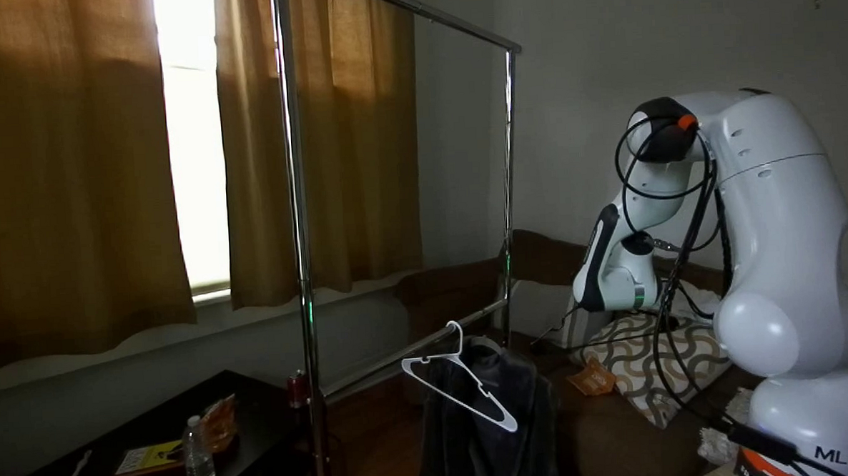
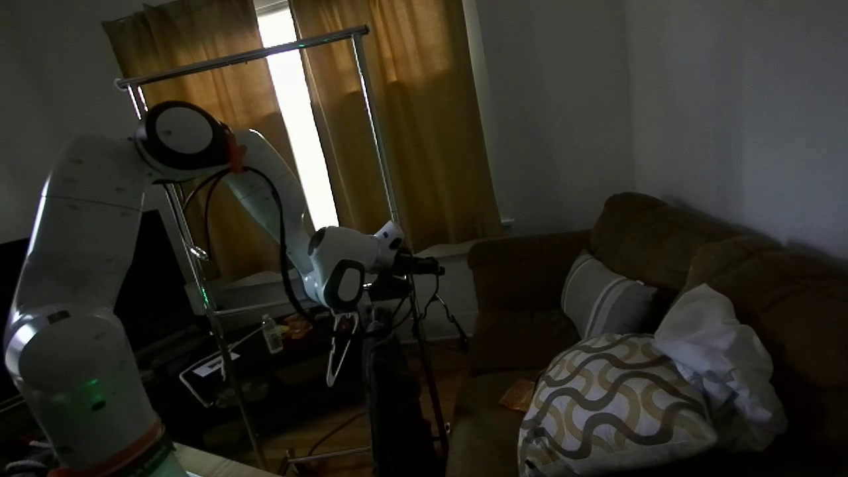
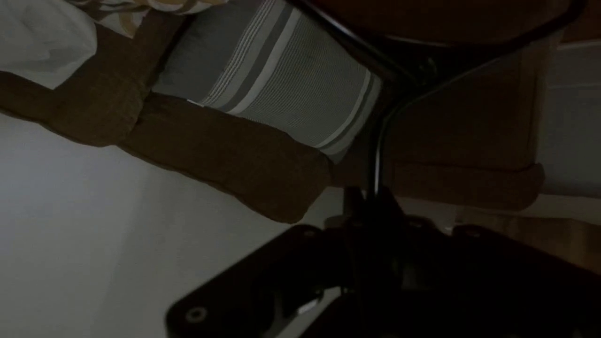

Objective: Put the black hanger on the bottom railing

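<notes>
My gripper [image 3: 373,199] is shut on the black hanger [image 3: 418,82], holding it by its narrow stem; the hook is lost in the dark jaws. In an exterior view the gripper [image 2: 437,268] is beyond the arm's wrist, with the black hanger [image 2: 447,315] hanging below it. The black hanger [image 1: 558,325] also shows right of the rack in an exterior view, where the gripper is hidden behind the arm. The bottom railing [image 1: 414,347] runs across the rack, apart from the black hanger; part of it also shows in an exterior view [image 2: 255,308].
A white hanger [image 1: 465,365] and a dark garment [image 1: 492,407] hang on the bottom railing. The rack's posts [image 1: 295,201] and top bar [image 1: 450,28] stand around it. A dark table [image 1: 252,388] with a bottle [image 1: 198,459] and a brown sofa [image 2: 530,278] with pillows are nearby.
</notes>
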You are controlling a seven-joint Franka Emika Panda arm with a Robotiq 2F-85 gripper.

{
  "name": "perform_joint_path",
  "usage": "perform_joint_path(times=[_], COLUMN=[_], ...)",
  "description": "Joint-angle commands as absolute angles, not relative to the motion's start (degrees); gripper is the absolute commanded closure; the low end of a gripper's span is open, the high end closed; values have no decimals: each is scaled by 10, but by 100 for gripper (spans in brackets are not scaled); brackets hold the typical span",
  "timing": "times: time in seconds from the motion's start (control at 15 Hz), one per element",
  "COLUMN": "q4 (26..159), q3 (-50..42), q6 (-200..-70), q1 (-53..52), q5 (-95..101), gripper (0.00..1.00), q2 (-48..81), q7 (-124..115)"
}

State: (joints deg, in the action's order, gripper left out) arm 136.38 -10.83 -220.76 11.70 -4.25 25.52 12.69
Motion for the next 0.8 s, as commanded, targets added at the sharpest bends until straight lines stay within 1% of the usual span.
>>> perform_joint_path(times=[0.0, 0.33, 0.73], q4=[1417, 1456, 1478], q3=[-120, -99, -75], q6=[-2232, -2286, -2281], q1=[63, 53, 61], q5=[-101, -66, 4], gripper=[98, 98, 98], q2=[213, 179, 153], q7=[129, 108, 74])
